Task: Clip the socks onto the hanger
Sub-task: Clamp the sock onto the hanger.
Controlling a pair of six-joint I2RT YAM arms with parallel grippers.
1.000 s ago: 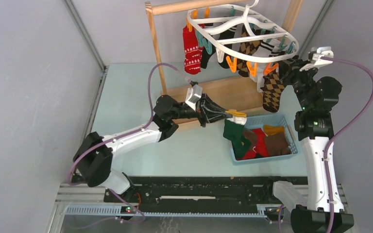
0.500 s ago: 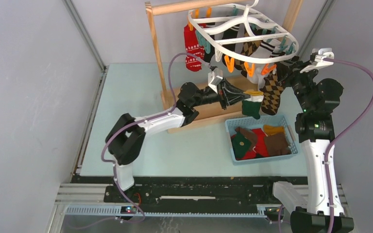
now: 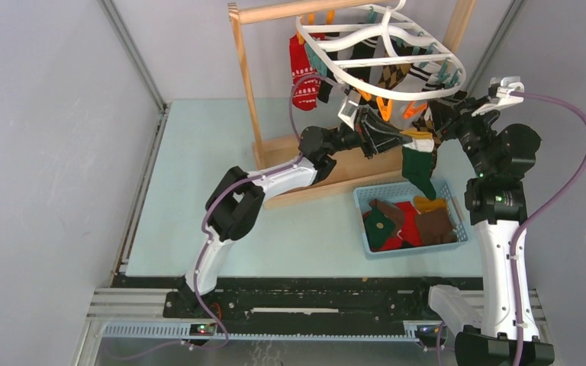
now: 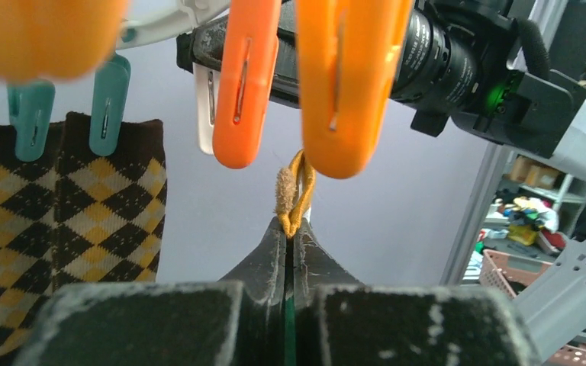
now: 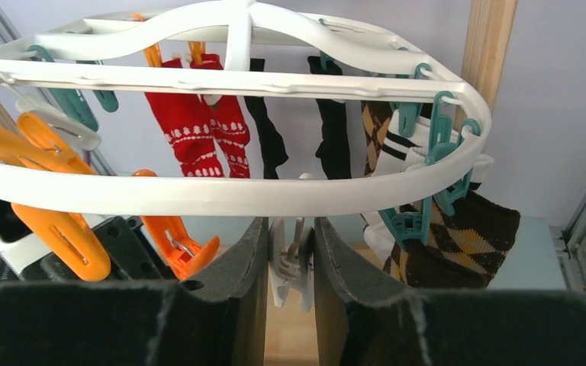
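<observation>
The left gripper point(image 3: 399, 139) is clamped tight on the mustard cuff of the green sock point(image 3: 418, 164). The sock hangs pretty much straight up and down, cuff on top and toe pointing down at the blue basket point(image 3: 385, 187) by the counter's right edge, just under the near rim of the hanger point(image 5: 221, 194) toward the far right corner. In the left wrist view the cuff sits right below two orange clips point(image 4: 349, 84), with an argyle sock point(image 4: 61, 221) clipped off to the side. The right gripper point(image 5: 290, 229) is squeezing a white clip point(image 5: 288, 259) on that same rim, with the wooden rack point(image 3: 244, 76) close behind.
</observation>
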